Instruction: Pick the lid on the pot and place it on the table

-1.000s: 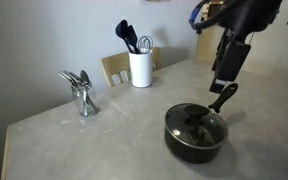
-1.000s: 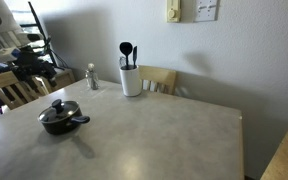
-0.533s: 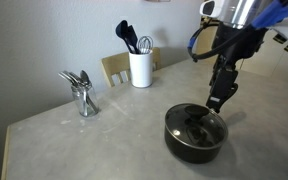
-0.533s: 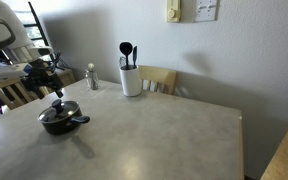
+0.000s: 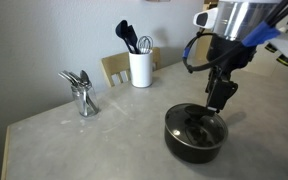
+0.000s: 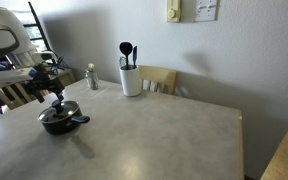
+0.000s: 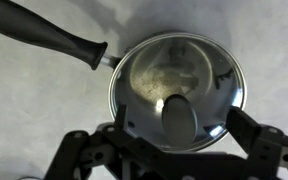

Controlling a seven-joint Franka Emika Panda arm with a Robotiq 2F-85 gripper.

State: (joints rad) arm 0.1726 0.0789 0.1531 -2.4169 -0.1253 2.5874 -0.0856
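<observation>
Grey table (image 5: 74, 145); arm bent down, claw (image 5: 218, 104) spread wide, seemingly just above lid (image 7: 154, 75) on pot (image 5: 189, 146).

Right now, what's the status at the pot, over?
Gripper open, above the lid. Lid sits on pot, not yet gripped. Utensil crock stands well off; nothing blocks the knob.

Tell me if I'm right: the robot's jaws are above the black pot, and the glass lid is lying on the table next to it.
Not quite. The lid is not lying on the table. It sits on top of the pot and covers it, which the wrist view shows. The jaws are above the black pot, just as you said.
</observation>
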